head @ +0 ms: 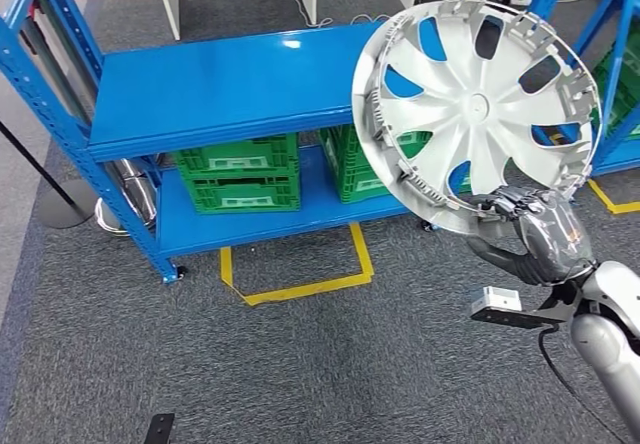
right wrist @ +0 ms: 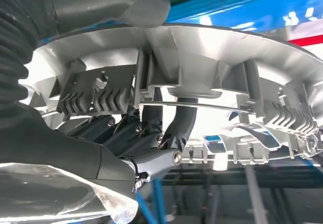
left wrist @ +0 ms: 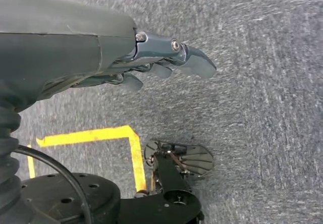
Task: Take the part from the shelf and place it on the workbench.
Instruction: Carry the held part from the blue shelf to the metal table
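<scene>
Head view has the right hand (head: 537,232) gripping the silver wheel cover (head: 477,99) by its lower rim, lifted clear of the blue shelf (head: 226,89) (presumably to carry it benchward), while the left hand (left wrist: 160,62) hangs loosely open, holding nothing.

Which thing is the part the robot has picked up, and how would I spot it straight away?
Start at the blue shelf with green crates on its lower level. In front of its right end, the right hand grips the lower rim of a silver wheel cover, held up off the shelf. It is the one round, spoked, silver thing among blue metal and green plastic.
</scene>
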Controlling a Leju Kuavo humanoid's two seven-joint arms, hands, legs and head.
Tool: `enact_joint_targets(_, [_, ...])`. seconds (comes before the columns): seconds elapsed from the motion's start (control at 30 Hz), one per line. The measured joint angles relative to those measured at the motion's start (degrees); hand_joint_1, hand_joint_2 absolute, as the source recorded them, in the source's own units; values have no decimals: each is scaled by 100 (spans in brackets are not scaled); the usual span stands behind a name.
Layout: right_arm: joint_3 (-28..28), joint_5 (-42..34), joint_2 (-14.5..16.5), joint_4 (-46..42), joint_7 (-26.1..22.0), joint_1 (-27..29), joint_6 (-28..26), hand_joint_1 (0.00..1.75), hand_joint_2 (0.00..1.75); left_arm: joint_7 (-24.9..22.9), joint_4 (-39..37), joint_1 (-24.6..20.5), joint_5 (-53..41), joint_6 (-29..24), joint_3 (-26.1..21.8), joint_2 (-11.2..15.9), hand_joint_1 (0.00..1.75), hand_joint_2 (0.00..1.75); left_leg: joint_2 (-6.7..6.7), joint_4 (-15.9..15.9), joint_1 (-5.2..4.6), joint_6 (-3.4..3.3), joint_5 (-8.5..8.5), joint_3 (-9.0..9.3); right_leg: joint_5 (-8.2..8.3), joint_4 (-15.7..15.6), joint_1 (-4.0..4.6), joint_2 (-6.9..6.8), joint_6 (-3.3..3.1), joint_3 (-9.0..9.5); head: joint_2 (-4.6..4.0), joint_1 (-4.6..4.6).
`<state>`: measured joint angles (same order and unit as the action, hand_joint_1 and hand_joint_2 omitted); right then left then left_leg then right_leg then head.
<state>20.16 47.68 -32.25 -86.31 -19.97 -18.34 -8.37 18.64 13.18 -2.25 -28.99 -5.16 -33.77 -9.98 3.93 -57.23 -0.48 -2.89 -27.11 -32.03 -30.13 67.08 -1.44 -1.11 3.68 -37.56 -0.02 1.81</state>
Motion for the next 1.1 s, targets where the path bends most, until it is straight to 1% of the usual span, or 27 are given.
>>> enact_joint_targets(0.07, [-15,-9,-17,-21,28,-2,17,175,175,-13,-2,-3,-25,30,2,1,0,175,121,-39,-42,34,-18,-10,216,-735,60,-341,-50,421,1,-3])
enact_joint_targets(0.1, [-22,-14,-28,-39,50,-1,44,175,175,-39,-4,-2,-31,77,3,3,0,175,186,-61,-66,54,-26,-19,243,-912,88,-451,-83,511,1,-4])
enact_joint_targets(0.13, [-29,-19,-43,-55,68,2,84,175,175,-90,-8,1,-33,154,2,5,0,175,259,-77,-85,73,-33,-27,227,-959,111,-474,-115,521,1,-3])
enact_joint_targets(0.17, [-33,-26,-58,-68,74,10,132,175,175,-162,-10,2,-45,243,3,10,0,175,340,-91,-93,92,-39,-32,244,-962,107,-388,-155,502,1,-1])
enact_joint_targets(0.2, [-35,-33,-72,-72,62,21,169,175,175,-250,-12,1,-60,316,4,21,0,175,345,-110,-86,121,-65,-36,265,-963,96,-310,-187,482,0,-2])
enact_joint_targets(0.23, [-32,-36,-80,-67,40,29,191,175,175,-330,-13,5,-74,357,5,34,0,175,240,-175,-67,158,-133,-57,286,-966,82,-231,-223,465,0,-1])
enact_joint_targets(0.27, [-23,-35,-78,-57,13,36,196,175,175,-387,-13,13,-86,361,6,49,0,175,76,-336,-44,196,-260,-116,309,-973,68,-157,-263,452,0,2])
enact_joint_targets(0.33, [22,-14,-63,-27,-31,50,177,175,175,-431,-14,51,-87,342,7,74,0,175,-268,-1010,1,253,-652,-387,342,-974,54,5,-319,419,0,5])
enact_joint_targets(0.37, [51,-18,-56,-16,-43,57,160,175,175,-433,-15,72,-86,346,6,84,0,175,-326,-1398,10,264,-823,-549,353,-970,52,93,-331,402,0,5])
enact_joint_targets(0.4, [74,-39,-52,-10,-47,67,139,175,175,-433,-16,90,-85,367,5,93,0,175,-346,-1678,16,269,-908,-666,362,-965,52,186,-336,388,0,4])
enact_joint_targets(0.43, [84,-84,-51,-10,-44,83,120,175,175,-432,-17,101,-85,397,3,105,0,175,-352,-1755,21,266,-874,-695,369,-958,52,275,-335,379,0,4])
enact_joint_targets(0.47, [80,-142,-55,-22,-35,107,105,175,175,-431,-18,105,-84,428,1,118,0,175,-369,-1601,26,256,-726,-621,373,-949,52,362,-331,375,0,4])
enact_joint_targets(0.5, [61,-201,-63,-46,-24,138,98,175,175,-430,-18,106,-83,449,-2,130,0,175,-429,-1263,36,241,-503,-467,376,-940,51,443,-324,374,0,4])
enact_joint_targets(0.57, [-9,-289,-87,-126,-7,205,95,175,175,-427,-20,113,-79,458,-15,152,0,175,-731,-539,73,204,-163,-151,387,-915,50,592,-293,347,0,-2])
enact_joint_targets(0.6, [-56,-323,-103,-176,-5,241,84,175,175,-426,-22,117,-76,455,-23,160,0,175,-856,-322,85,193,-103,-64,403,-902,44,664,-259,310,1,1])
enact_joint_targets(0.63, [-111,-356,-126,-234,-4,292,61,175,175,-426,-24,120,-68,449,-34,164,0,175,-926,-237,90,186,-108,-38,423,-895,33,732,-218,268,1,-1])
enact_joint_targets(0.7, [-259,-426,-188,-378,-9,463,-17,175,175,-421,-27,120,-42,439,-57,163,0,175,-826,-183,92,157,-105,-40,465,-905,7,860,-126,201,2,2])
enact_joint_targets(0.73, [-351,-457,-220,-455,-15,566,-55,175,175,-415,-27,119,-31,434,-72,165,0,175,-757,-152,100,127,-84,-41,445,-886,8,817,-93,159,1,-6])
enact_joint_targets(0.77, [-437,-478,-246,-520,-23,644,-84,175,175,-408,-28,121,-23,433,-87,166,0,175,-678,-120,109,92,-61,-41,363,-786,17,701,-65,92,1,-25])
enact_joint_targets(0.83, [-563,-510,-270,-623,-34,739,-128,175,175,-401,-28,132,-18,432,-116,173,0,175,-501,-91,103,49,-33,-55,25,-240,33,355,-34,-172,0,-67])
enact_joint_targets(0.87, [-610,-534,-274,-670,-42,791,-157,175,175,-398,-28,142,-14,433,-130,172,0,175,-412,-93,94,43,-31,-66,-158,132,32,245,-20,-320,0,-84])
enact_joint_targets(0.9, [-664,-571,-274,-727,-53,873,-191,175,175,-396,-28,153,-12,433,-144,173,0,175,-324,-95,87,42,-31,-73,-273,435,30,187,-9,-432,0,-86])
enact_joint_targets(0.93, [-734,-621,-274,-795,-73,982,-225,175,175,-393,-28,160,-10,431,-158,174,0,175,-241,-97,83,42,-32,-76,-291,569,28,153,0,-458,0,-87])
enact_joint_targets(0.97, [-823,-674,-274,-869,-98,1099,-249,175,175,-390,-28,163,-9,426,-175,174,0,175,-165,-101,83,43,-35,-77,-209,488,27,123,5,-377,0,-89])
enact_joint_targets(1.0, [-936,-726,-274,-951,-127,1215,-261,175,175,-389,-28,163,-10,414,-189,174,0,175,-91,-106,83,49,-40,-76,-49,186,27,70,7,-185,0,-91])
enact_joint_targets(1.03, [-1062,-770,-274,-1037,-155,1321,-263,175,175,-390,-28,162,-13,393,-199,174,0,175,-23,-113,75,63,-49,-73,83,-219,36,-64,9,49,0,-92])
enact_joint_targets(1.1, [-1320,-822,-272,-1197,-205,1498,-260,175,175,-397,-28,163,-20,338,-214,176,0,175,94,-142,34,106,-71,-73,233,-817,66,-274,-47,393,0,-95])
